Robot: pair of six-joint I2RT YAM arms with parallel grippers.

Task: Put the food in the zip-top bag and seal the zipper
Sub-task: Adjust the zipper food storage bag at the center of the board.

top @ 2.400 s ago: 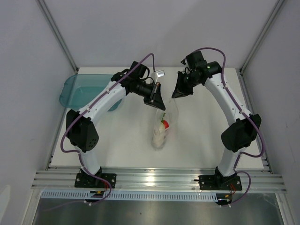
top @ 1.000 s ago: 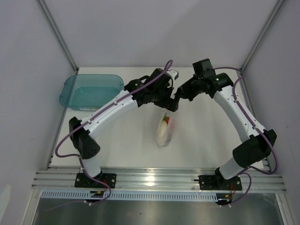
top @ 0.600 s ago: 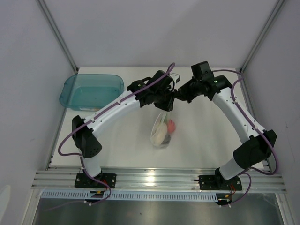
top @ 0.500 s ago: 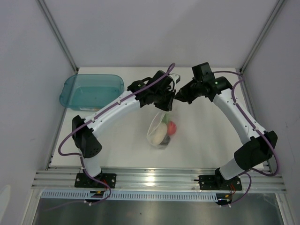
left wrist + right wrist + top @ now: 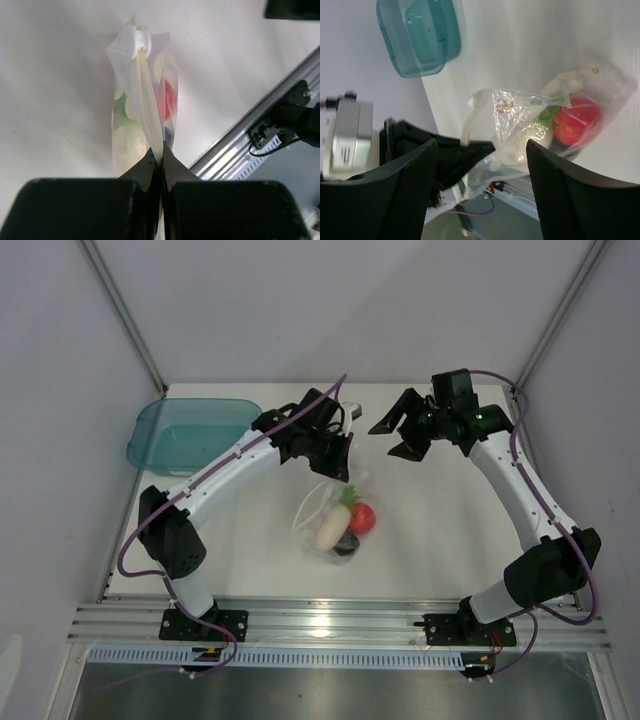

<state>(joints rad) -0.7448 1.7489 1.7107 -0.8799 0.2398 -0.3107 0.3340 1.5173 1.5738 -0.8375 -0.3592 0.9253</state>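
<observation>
The clear zip-top bag (image 5: 333, 520) hangs below my left gripper (image 5: 338, 468), which is shut on the zipper (image 5: 150, 115) strip at the bag's top edge. In the left wrist view the pale strip runs straight into the closed jaws of the left gripper (image 5: 161, 156). Inside the bag lies the food: a red tomato (image 5: 362, 517), a white radish (image 5: 329, 531) with green leaves, and a dark round piece (image 5: 347, 545). My right gripper (image 5: 392, 438) stands open to the right of the bag, apart from it, with nothing between its fingers (image 5: 410, 190).
A translucent teal tray (image 5: 142, 443) sits at the far left of the white table, also seen as the teal tray (image 5: 420, 35) in the right wrist view. An aluminium rail (image 5: 330, 625) runs along the near edge. Grey walls enclose the sides and back.
My right gripper has opened, let go of the bag and risen slightly. My left gripper has shut on the zipper strip. The bag has spread wider and swung toward the left.
</observation>
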